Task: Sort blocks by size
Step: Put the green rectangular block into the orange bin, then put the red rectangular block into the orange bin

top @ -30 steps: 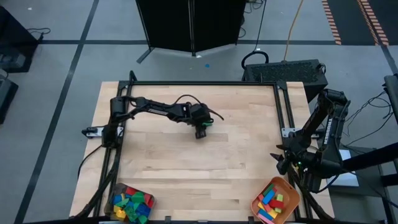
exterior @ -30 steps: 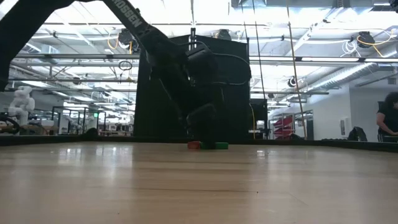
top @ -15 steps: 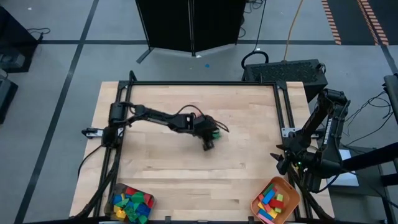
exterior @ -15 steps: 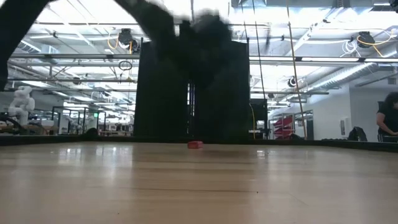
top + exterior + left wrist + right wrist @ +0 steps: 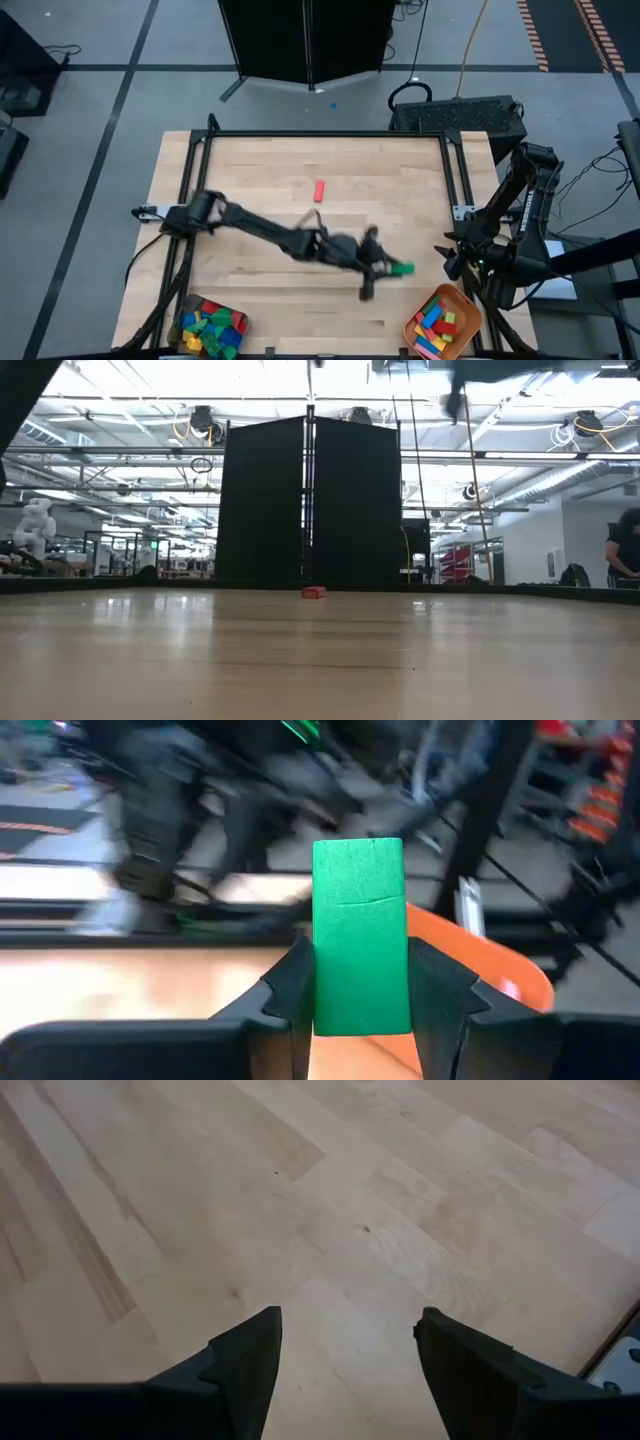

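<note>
One green block (image 5: 360, 935) clamped in left gripper (image 5: 385, 268) near orange tray (image 5: 470, 322); right gripper (image 5: 347, 1360) spread, holding nothing, parked at table's right edge. No legible writing.

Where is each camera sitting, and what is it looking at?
High view: above the table, looking straight down; both arms show.
Low view: at tabletop height, looking level across the wood at the red block.
Left wrist view: on the left arm, looking past the left end effector shut on the green block.
Right wrist view: on the right arm, looking down past the open right end effector at bare wood.
Shared: high view also shows the red block and green block.
</note>
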Motion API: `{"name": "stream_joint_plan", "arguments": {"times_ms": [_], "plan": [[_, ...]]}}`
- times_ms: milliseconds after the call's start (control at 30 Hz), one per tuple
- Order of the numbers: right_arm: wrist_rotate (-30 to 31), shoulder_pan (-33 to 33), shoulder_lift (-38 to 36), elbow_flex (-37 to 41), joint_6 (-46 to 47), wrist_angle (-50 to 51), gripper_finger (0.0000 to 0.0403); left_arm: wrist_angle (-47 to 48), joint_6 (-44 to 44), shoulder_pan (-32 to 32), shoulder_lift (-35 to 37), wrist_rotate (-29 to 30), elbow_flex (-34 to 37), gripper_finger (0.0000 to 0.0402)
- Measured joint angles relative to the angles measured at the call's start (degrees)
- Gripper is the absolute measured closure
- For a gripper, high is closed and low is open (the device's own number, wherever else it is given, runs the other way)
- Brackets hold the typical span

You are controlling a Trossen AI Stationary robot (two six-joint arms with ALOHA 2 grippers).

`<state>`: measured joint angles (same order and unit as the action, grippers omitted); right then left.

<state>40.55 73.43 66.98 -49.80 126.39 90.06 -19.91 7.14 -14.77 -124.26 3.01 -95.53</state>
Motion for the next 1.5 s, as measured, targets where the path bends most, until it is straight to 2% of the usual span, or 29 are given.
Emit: {"name": "stream_joint_plan", "arguments": {"times_ms": [133, 400, 500, 567, 733, 933, 1133, 1333, 1400, 1500], "plan": [[-0.02, 0.01, 0.02, 0.0, 0.01, -0.05, 0.0179, -0.26, -1.98, -3.08, -8.61, -0.4, -10.95, 0.0291], [-0.04, 0.0, 0.01, 0.0, -0.22, -0.05, 0.0179, 0.17, -6.38, -5.0, -25.53, -3.1, -33.87, 0.0291], [-0.03, 0.0, 0.0, 0.0, -0.51, -0.02, 0.0179, -1.01, -5.99, -5.37, -29.7, -4.99, -39.66, 0.0291], [-0.04, 0.0, 0.02, 0.0, -0.57, -0.06, 0.0179, -4.21, -5.98, -5.65, -30.25, -5.23, -38.71, 0.0291], [0.05, 0.0, 0.09, 0.0, -1.37, -0.05, 0.0179, -0.33, -5.97, -5.86, -31.85, -5.65, -38.6, 0.0291], [0.11, 0.0, 0.13, 0.0, -1.49, -0.06, 0.0179, -0.07, -5.73, -6.77, -33.48, -5.87, -38.66, 0.0291], [0.2, 0.0, 0.13, 0.0, -1.69, -0.05, 0.0179, -1.45, 0.98, -7.56, -34.6, -5.9, -38.68, 0.0291], [0.29, 0.0, 0.13, 0.0, -1.6, -0.04, 0.0179, -2.24, -2.56, -6.96, -34.72, -6.84, -38.66, 0.029], [0.26, 0.0, 0.13, 0.0, -1.6, -0.06, 0.0179, -2.53, -3.14, -6.92, -34.72, -7.13, -38.66, 0.0266], [0.26, 0.0, 0.13, 0.0, -1.53, -0.05, 0.0179, -2.57, -2.69, -7.13, -34.72, -7.5, -38.66, 0.0203]]}}
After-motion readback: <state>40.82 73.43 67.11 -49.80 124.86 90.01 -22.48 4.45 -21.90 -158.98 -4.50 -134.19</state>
